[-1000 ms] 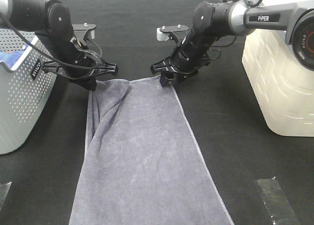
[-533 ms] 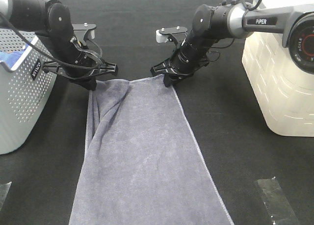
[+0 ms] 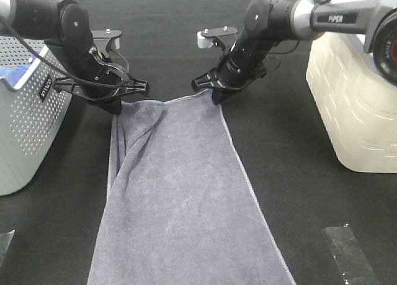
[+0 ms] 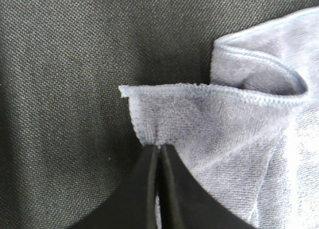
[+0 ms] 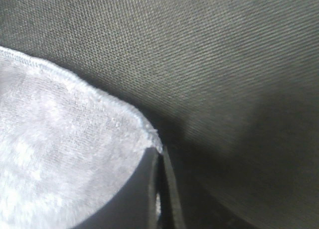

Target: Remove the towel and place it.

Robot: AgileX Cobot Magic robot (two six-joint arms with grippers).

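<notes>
Towel (image 3: 180, 198): lies flat along the black counter (image 3: 291, 173), between the grey basket (image 3: 25, 117) and the white bin (image 3: 356, 105).
Left hand (image 4: 158, 154): closed on the far left corner.
Right hand (image 3: 216, 94): closed on the far right corner (only the very edge is pinched).
Risk: on lifting, the thin right grip may slip, and the towel would hang from one corner.
Second risk: the left side is folded, so it may stay twisted.

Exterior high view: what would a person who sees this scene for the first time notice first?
The long grey-lavender towel lies down the middle of the black table. The left gripper and the right gripper are each shut on one of its far corners. A perforated grey basket stands at the left edge and a white bin at the right.
</notes>
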